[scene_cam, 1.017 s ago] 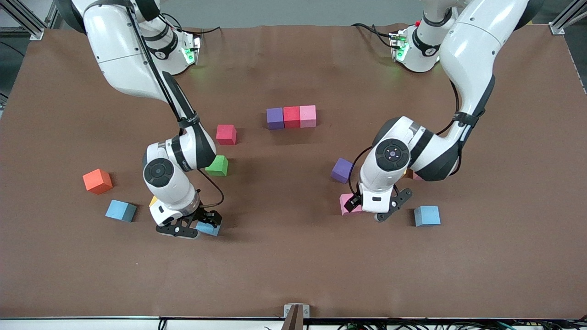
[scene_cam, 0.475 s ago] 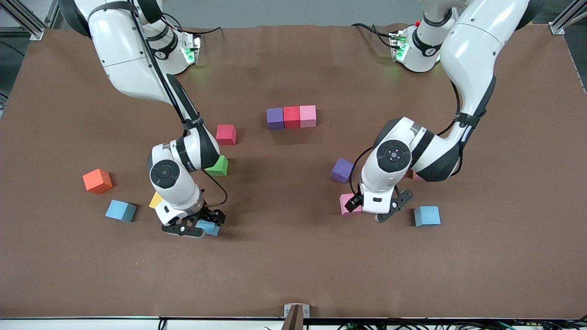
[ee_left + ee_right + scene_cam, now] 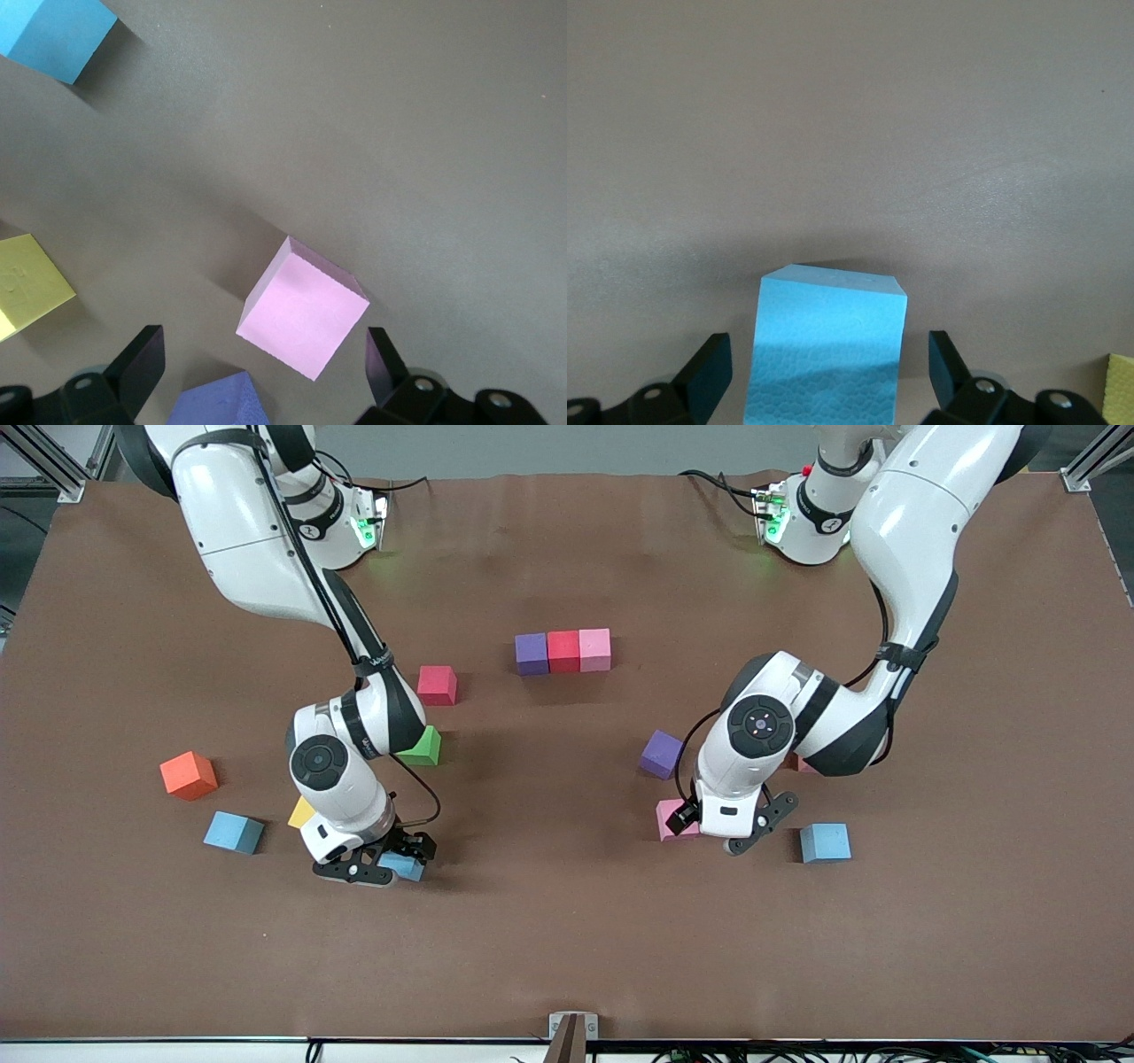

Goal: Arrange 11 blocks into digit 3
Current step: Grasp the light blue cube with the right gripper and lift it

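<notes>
Low, right claw (image 3: 383, 865) astride blue cube (image 3: 826, 354)

pink cube (image 3: 303, 320), light blue cube (image 3: 826, 354)

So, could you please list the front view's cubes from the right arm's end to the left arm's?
orange cube, light blue cube, yellow cube, second light blue cube, green cube, lone red cube, row's purple cube, row's red cube, row's pink cube, lone purple cube, lone pink cube, cube behind the left arm, third light blue cube

Matt foam-like blocks (image 3: 563, 651), glossy arms (image 3: 904, 531)
</notes>
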Motion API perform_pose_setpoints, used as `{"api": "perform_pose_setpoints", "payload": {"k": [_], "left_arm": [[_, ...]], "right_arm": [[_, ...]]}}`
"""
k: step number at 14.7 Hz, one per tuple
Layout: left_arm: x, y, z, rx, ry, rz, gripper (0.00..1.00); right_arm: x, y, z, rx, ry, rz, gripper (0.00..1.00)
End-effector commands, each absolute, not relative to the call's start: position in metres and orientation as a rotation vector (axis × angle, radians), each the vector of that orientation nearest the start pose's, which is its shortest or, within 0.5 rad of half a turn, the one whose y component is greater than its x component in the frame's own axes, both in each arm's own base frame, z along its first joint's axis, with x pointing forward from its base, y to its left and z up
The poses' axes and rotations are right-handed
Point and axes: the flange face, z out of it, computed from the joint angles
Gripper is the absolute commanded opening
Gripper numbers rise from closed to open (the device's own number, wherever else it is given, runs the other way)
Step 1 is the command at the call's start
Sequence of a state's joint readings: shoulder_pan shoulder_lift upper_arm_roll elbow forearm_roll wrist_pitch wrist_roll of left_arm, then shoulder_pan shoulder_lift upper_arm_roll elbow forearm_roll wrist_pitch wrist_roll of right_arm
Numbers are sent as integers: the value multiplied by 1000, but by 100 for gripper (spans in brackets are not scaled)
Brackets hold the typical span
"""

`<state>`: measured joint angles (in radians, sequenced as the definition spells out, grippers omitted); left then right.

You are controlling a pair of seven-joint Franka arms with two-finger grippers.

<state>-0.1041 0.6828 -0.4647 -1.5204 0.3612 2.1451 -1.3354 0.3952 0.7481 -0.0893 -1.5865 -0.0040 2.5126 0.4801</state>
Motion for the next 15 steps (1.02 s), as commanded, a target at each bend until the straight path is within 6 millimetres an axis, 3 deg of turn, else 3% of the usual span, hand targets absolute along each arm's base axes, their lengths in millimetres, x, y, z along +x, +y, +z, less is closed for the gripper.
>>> {"api": "perform_pose_setpoints", "payload": {"k": [1, 6, 15], "left_arm": [[631, -322, 294, -2983, -1020, -18, 100], [631, -323, 294, -2983, -1020, -18, 100], [629, -325, 289, -2979, -1018, -9, 100]], "right_arm": [[683, 227, 205, -3135, 216, -250, 97], [691, 233, 224, -3112, 279, -163, 97], [697, 235, 219, -3114, 304, -83, 97]]}}
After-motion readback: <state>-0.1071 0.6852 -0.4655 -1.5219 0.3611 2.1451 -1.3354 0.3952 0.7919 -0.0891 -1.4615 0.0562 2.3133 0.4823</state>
